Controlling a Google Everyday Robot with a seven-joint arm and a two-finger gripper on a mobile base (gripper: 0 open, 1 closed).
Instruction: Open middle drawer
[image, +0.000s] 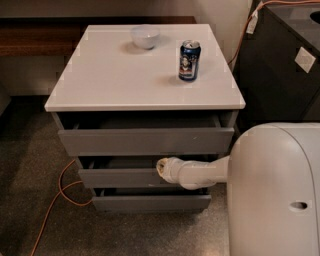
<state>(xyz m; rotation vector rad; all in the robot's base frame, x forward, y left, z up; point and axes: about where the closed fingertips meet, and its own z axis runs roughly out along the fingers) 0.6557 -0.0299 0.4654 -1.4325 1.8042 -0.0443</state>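
The middle drawer (117, 178) is a flat grey front in the cabinet under the white top (100, 85). It stands slightly pulled out, with a dark gap showing above its upper edge. My gripper (163, 170) sits at the end of the white arm (202, 173), which reaches in from the right. The gripper is at the upper edge of the middle drawer front, right of its centre. The gripper's tip is in view at that edge.
The top drawer (145, 141) stands further out than the bottom drawer (150, 203). On the cabinet top are a white bowl (145, 36) and a blue can (189, 60). An orange cable (56, 200) lies on the floor at left. A black cabinet (280, 65) stands at right, my white body (275, 195) in front.
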